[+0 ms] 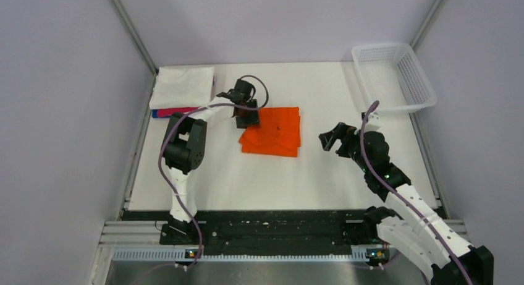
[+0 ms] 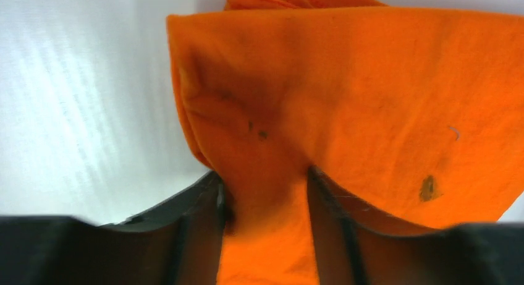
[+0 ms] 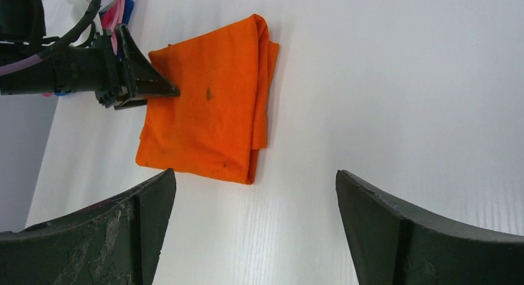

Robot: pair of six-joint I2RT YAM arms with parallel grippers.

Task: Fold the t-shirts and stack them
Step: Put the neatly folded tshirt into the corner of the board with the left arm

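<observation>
Counter [image 1: 321, 174]: white and flat, walled by pale grey panels on the left, right and far sides.
Near edge: a black rail carries both arm bases, left arm on the left, right arm on the right.
Right gripper [image 1: 330, 138]: held above bare counter, near the shirt's right edge but not touching it; its fingers are spread wide with nothing between them.
Orange t-shirt [image 1: 275, 133]: folded into a rough rectangle and lying about mid-counter; stacked layers show along one side, and a few small dark spots mark the cloth.
Left gripper [image 1: 247, 117]: down at the orange t-shirt's far left corner, closing on the cloth between its two fingers, which are still part open.
White t-shirt [image 1: 182, 86]: folded flat in the far left corner, on top of a stack.
Pink-red t-shirt [image 1: 176, 112]: only its near edge shows from under the white one.
Blue t-shirt [image 1: 156, 114]: a thin strip shows at the stack's near left corner.
Basket [image 1: 415, 78]: white plastic mesh, in the far right corner, well apart from the shirts.
</observation>
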